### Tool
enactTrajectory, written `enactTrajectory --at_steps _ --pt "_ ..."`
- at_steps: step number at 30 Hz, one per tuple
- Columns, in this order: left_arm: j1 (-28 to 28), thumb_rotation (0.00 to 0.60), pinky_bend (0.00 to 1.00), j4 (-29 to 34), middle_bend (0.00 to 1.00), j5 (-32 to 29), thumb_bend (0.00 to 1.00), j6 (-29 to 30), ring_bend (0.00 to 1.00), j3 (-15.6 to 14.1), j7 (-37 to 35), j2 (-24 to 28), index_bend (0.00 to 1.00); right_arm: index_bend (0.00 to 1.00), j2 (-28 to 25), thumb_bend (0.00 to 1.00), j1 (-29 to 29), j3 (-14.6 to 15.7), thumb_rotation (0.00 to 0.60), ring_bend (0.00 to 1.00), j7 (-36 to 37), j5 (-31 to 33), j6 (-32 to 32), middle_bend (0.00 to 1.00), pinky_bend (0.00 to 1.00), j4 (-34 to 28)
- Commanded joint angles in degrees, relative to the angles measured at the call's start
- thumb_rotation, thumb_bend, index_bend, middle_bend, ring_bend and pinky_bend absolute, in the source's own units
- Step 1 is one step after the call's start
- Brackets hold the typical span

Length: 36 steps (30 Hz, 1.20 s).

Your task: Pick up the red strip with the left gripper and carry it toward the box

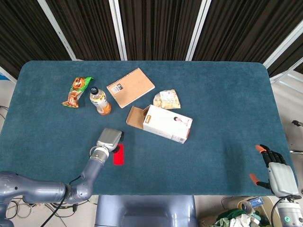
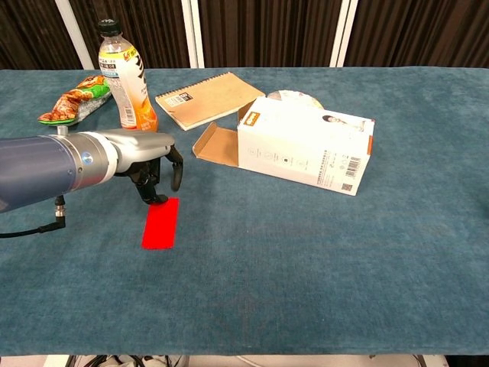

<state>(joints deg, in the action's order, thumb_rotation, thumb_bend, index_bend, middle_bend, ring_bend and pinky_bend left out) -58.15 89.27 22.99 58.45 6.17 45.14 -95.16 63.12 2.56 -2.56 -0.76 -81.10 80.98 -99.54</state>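
Note:
The red strip (image 1: 118, 154) (image 2: 161, 222) lies flat on the blue cloth near the front left. My left hand (image 1: 110, 139) (image 2: 149, 160) hangs over its far end, fingers pointing down and apart. One fingertip (image 2: 158, 198) touches the strip's far edge, and the strip is not lifted. The white box (image 1: 168, 124) (image 2: 306, 145) lies on its side to the right and further back, its brown flap open toward the left. My right hand (image 1: 277, 174) hovers over the table's front right corner with fingers spread and nothing in it; the chest view does not show it.
A juice bottle (image 2: 127, 76) stands behind my left hand, with a snack packet (image 2: 75, 99) to its left. A brown notebook (image 2: 209, 98) lies behind the box's flap, and a bag of snacks (image 1: 167, 99) sits behind the box.

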Motion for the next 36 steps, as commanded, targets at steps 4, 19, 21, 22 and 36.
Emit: enactTrajectory --at_steps 4,19,21,22,36 --pt "0.07 0.6 0.88 0.15 0.99 0.2 0.39 0.51 0.92 -0.31 0.52 -0.13 0.43 0.15 -0.02 0.16 0.13 0.14 0.6 0.15 0.15 -0.15 -0.34 0.09 0.12 0.03" --pt "0.26 0.6 0.88 -1.09 0.99 -0.1 0.39 0.43 0.92 -0.52 1.1 -1.11 0.46 0.15 -0.19 0.16 0.11 0.05 0.6 0.15 0.59 0.09 -0.41 0.09 0.12 -0.06" --pt "0.22 0.6 0.88 -1.29 0.99 -0.63 0.39 0.47 0.92 -0.69 1.63 -1.2 0.46 0.15 -0.2 0.16 0.11 0.04 0.6 0.15 0.6 0.13 -0.42 0.09 0.12 -0.08" --pt "0.16 0.6 0.88 -1.31 0.99 -1.02 0.39 0.42 0.92 -0.76 1.91 -1.24 0.46 0.15 -0.2 0.16 0.12 0.04 0.6 0.15 0.59 0.14 -0.43 0.09 0.12 -0.09" --pt "-0.08 0.6 0.88 -1.66 0.99 -1.78 0.39 0.65 0.92 -0.7 3.25 -2.15 0.51 0.15 -0.23 0.16 0.13 0.04 0.6 0.15 0.7 0.11 -0.45 0.09 0.12 -0.12"
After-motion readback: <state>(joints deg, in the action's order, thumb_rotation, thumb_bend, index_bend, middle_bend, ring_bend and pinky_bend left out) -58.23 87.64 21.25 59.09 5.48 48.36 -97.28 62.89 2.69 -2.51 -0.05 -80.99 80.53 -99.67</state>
